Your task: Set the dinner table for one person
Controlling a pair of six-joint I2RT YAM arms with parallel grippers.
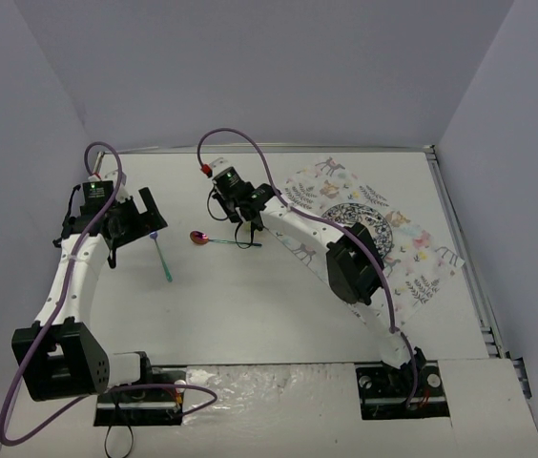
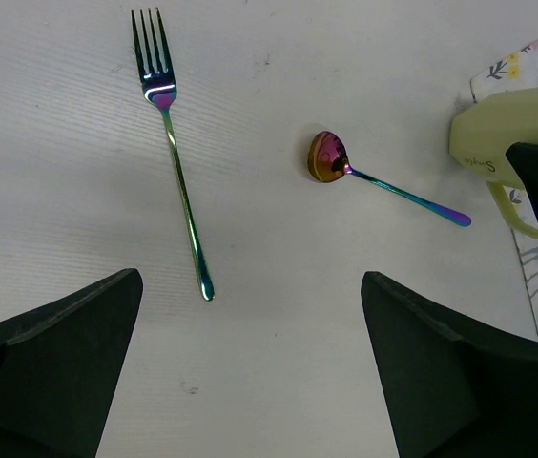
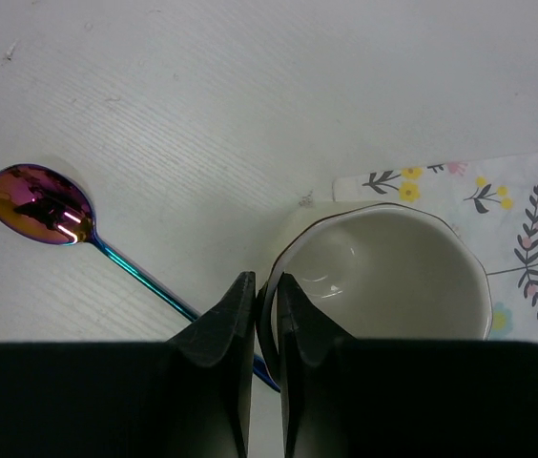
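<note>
**Right hand pinches mug rim at the cloth's corner; left hand wide over the cutlery**

The only writing is a small dark printed word low on the side of the pale yellow-green ceramic mug. It seems to begin with "S", but it is too small to read.

The large flat white rectangular desk with a thin metal rim fills the floor of the scene. Plain grey walls close it in on the left, far and right sides. Its middle and near part lie bare.

The mug stands at the corner of the pastel animal-print cloth, partly on it. The right hand has its fingers drawn narrow, with the mug's dark-lined rim nipped between them. The iridescent rainbow-metal spoon lies just beside the mug, its handle tip running under the right hand.

The left hand hangs with its fingers spread wide and holds nothing. Below it lie the spoon and an iridescent rainbow-metal fork, near each other but apart.

On the cloth, a round black-and-white patterned plate is partly hidden by the right arm.
</note>
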